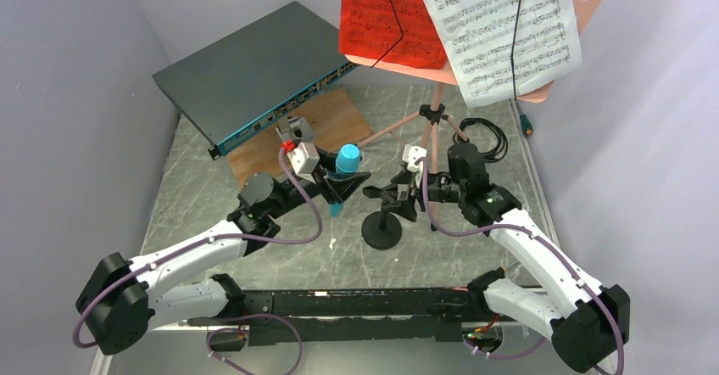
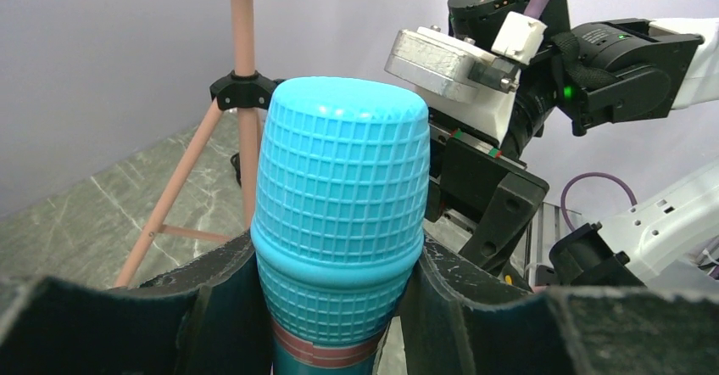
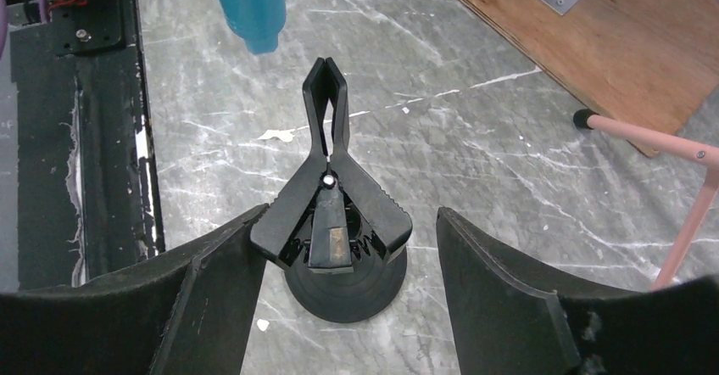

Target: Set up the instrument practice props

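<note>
The microphone (image 2: 339, 214), judged light, stiff and slippery-barrelled, is held upright above mid-worktop, clamped just under its head by the left gripper (image 1: 342, 185), while the stand (image 1: 381, 232) beside it is straddled, untouched, by the spread right gripper (image 1: 398, 195).

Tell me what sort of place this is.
Probably a robot lab workcell rather than a music room. Plain grey walls box in a marbled table, a music stand shares it with a network switch, and two cabled arms are bolted at its near edge.
</note>
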### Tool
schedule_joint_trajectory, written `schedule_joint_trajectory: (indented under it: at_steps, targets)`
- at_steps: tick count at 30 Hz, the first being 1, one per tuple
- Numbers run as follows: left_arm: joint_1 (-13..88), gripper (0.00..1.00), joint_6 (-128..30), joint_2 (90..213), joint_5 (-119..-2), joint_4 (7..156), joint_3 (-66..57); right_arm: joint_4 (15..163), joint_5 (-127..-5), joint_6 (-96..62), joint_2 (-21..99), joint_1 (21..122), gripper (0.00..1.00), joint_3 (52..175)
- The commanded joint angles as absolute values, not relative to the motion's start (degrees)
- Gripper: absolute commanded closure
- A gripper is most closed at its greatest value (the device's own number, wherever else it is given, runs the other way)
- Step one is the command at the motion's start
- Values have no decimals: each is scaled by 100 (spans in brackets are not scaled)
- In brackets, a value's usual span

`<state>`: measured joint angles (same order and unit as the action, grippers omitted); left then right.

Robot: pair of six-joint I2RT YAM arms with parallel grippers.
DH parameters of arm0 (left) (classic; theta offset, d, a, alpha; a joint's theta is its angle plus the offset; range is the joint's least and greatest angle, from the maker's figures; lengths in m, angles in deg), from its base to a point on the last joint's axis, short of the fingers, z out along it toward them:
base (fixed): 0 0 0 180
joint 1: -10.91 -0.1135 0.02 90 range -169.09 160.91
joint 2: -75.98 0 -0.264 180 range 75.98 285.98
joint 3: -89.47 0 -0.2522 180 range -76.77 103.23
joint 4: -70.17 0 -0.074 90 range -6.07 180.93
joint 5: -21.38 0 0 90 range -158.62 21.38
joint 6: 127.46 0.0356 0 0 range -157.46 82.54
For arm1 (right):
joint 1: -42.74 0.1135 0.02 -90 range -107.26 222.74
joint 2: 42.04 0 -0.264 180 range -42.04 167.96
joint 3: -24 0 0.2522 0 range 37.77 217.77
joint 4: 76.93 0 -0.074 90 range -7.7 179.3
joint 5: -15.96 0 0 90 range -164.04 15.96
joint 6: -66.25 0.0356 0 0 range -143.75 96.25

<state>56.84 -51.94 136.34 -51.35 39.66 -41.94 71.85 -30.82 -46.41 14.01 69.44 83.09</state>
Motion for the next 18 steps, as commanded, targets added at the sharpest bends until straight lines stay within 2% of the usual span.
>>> schedule_joint_trajectory:
  at_steps: [1, 6, 8, 11, 12, 18]
  targets:
    - [5661, 100, -5296, 13865, -4995, 3290, -3906, 7808, -3122, -4602, 1312, 6927, 29, 8167]
    - [5661, 100, -5218, 14084, -4995, 3092, -3835, 8164, -3121, -4397, 1241, 6928, 43, 7979]
    - [5660, 100, -5202, 14182, -4990, 2927, -3853, 8331, -3095, -4326, 1180, 6924, 60, 7883]
    - [5660, 100, -5145, 14335, -5038, 2588, -3932, 8242, -3059, -4460, 1150, 6929, 96, 7893]
    - [5661, 100, -5123, 14389, -5080, 2504, -3947, 8169, -3054, -4508, 1137, 6929, 100, 7898]
    - [5661, 100, -5031, 14648, -4985, 2119, -3962, 8498, -3056, -4435, 927, 6928, 100, 7547]
